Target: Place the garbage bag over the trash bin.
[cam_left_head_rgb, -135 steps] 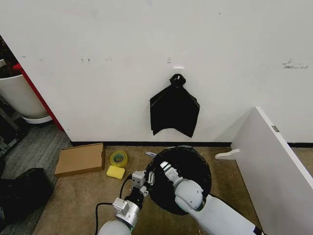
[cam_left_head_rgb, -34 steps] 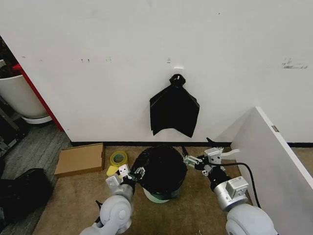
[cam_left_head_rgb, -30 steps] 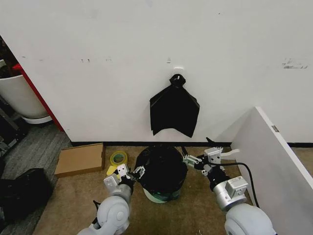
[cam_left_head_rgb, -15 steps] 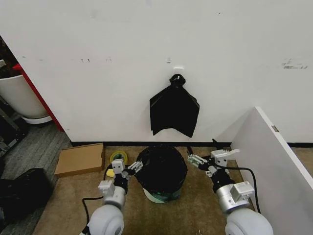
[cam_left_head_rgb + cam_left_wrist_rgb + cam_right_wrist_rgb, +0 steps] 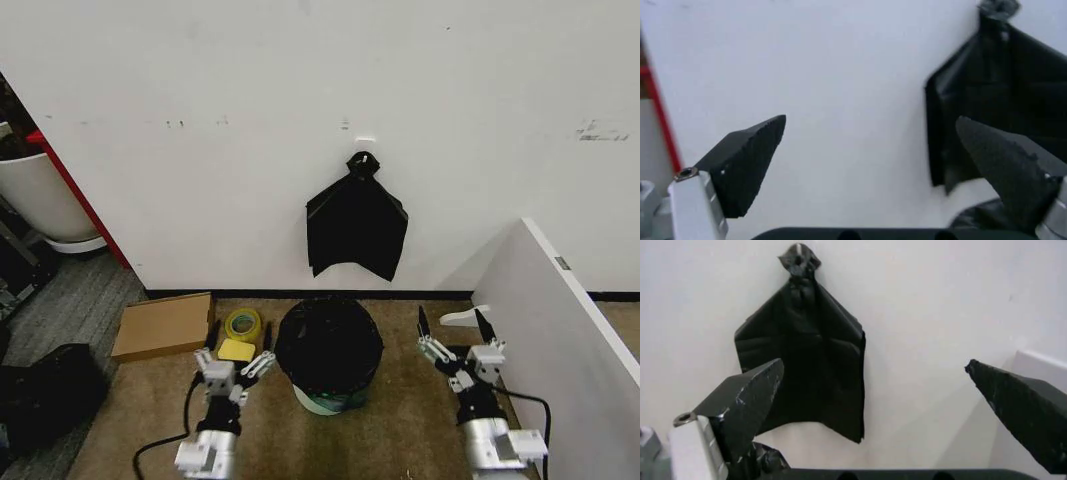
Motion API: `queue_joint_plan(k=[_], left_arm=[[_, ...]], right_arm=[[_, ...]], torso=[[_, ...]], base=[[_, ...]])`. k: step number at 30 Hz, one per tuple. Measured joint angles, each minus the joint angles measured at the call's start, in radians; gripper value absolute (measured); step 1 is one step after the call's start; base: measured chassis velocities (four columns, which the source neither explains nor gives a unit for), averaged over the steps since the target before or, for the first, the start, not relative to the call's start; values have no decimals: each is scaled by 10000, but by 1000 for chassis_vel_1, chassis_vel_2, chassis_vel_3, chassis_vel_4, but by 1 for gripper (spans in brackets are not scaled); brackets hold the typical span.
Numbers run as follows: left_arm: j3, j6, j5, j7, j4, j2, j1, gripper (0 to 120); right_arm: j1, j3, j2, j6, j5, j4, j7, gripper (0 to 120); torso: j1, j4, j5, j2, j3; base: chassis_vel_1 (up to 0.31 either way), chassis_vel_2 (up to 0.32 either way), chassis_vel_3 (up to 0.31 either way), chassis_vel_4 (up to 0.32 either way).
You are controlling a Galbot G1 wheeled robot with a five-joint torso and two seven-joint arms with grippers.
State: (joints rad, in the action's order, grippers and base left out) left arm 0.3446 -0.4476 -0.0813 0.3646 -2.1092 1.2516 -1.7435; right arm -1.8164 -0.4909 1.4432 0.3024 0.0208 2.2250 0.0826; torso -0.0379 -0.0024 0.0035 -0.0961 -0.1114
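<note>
Garbage bag covers trash bin (base showing). Left gripper and right gripper flank it, fingers apart, empty. Task looks finished; only check remains.

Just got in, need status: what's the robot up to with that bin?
The garbage bag is draped over the trash bin on the floor by the wall, with just the bin's base showing below it. Both grippers are open and off the bag: the left gripper to its left, the right gripper to its right, holding nothing.
</note>
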Motion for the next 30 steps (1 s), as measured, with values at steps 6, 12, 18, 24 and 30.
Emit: queue_joint_plan(k=[6, 12, 18, 24, 30], left_arm=[[367, -487, 220, -224, -652, 271, -998, 100], [245, -710, 150, -376, -913, 315, -1451, 100], [171, -725, 42, -442, -1133, 454, -1501, 100], [205, -725, 12, -434, -1123, 459, -1505, 100], [248, -770, -29, -407, -1080, 483, -1577, 100]], right_arm=[[-530, 127, 355, 443, -607, 345, -62, 100], [-726, 401, 596, 475, -962, 605, -73, 100], [-743, 518, 755, 469, -1225, 651, -158, 100], [-773, 680, 790, 492, -1429, 607, -211, 100], [-768, 830, 922, 446, -1597, 507, -190, 100]], torso=[[0, 1, 1, 0, 0], [0, 1, 1, 0, -1], [-1, 1, 1, 0, -1], [-1, 1, 2, 0, -2], [-1, 1, 1, 0, -2]], base=[[0, 0, 0, 0], [0, 0, 0, 0], [0, 0, 0, 0], [0, 0, 0, 0], [0, 0, 0, 0]])
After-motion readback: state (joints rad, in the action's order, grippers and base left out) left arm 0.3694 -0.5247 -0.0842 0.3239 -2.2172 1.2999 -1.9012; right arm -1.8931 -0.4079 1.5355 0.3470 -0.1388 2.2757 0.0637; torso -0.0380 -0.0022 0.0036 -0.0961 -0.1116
